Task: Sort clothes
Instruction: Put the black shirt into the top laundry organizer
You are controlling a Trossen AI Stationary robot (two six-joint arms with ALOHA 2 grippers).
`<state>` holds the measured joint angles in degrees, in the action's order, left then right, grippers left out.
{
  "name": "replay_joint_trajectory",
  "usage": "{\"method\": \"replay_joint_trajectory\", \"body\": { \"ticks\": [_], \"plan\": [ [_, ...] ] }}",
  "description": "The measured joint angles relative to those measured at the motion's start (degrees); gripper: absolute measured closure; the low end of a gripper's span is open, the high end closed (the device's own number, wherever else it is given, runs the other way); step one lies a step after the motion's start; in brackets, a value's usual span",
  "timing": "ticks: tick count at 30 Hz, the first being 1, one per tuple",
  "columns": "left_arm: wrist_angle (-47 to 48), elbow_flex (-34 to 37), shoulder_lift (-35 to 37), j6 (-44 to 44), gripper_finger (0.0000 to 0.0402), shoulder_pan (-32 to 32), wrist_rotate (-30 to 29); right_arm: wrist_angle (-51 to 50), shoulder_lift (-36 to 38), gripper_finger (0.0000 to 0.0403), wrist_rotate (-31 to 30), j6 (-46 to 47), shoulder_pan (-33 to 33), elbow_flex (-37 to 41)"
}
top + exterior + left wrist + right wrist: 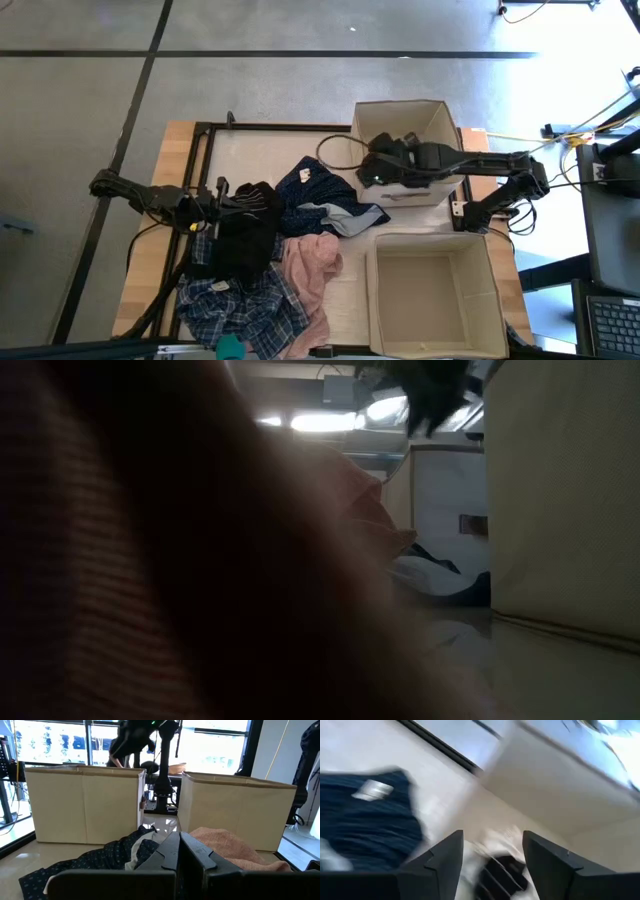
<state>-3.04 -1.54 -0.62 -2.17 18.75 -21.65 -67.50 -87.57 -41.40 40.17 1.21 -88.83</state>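
Currently right tool (385, 165) positioned over far box (440, 112), fingers parted, nothing gripped. Cream-white and black fabric (497, 862) seen beneath fingers, inside box. Navy garment (312, 192) laid on worktop (250, 155) just beside box. Left tool (222, 203) closed, placed at black garment (245, 235); grip undeterminable. Pink garment (310, 265) located beside near box (435, 292).

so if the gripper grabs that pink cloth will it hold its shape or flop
Probably flop: the pink cloth lies crumpled in soft folds. It looks light, likely draping from one pinch. Its edge meets the plaid shirt, so that may drag along.
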Motion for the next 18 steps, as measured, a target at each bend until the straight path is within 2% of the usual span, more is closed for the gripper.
{"method": "replay_joint_trajectory", "body": {
  "ticks": [5,9,18],
  "plan": [
    [0.5,0.0,0.0,0.0,0.0400,0.0,0.0,19.5,-0.5,0.0197,0.1,-14.6,-5.3,-0.1],
    [0.5,0.0,0.0,0.0,0.0400,0.0,0.0,33.8,-2.3,0.0197,3.6,-23.9,-8.9,-0.1],
    [0.9,0.0,0.0,-1.0,0.0400,0.0,0.0,51.6,-11.0,0.0197,15.6,-33.2,-13.2,-0.1]
  ]
}}
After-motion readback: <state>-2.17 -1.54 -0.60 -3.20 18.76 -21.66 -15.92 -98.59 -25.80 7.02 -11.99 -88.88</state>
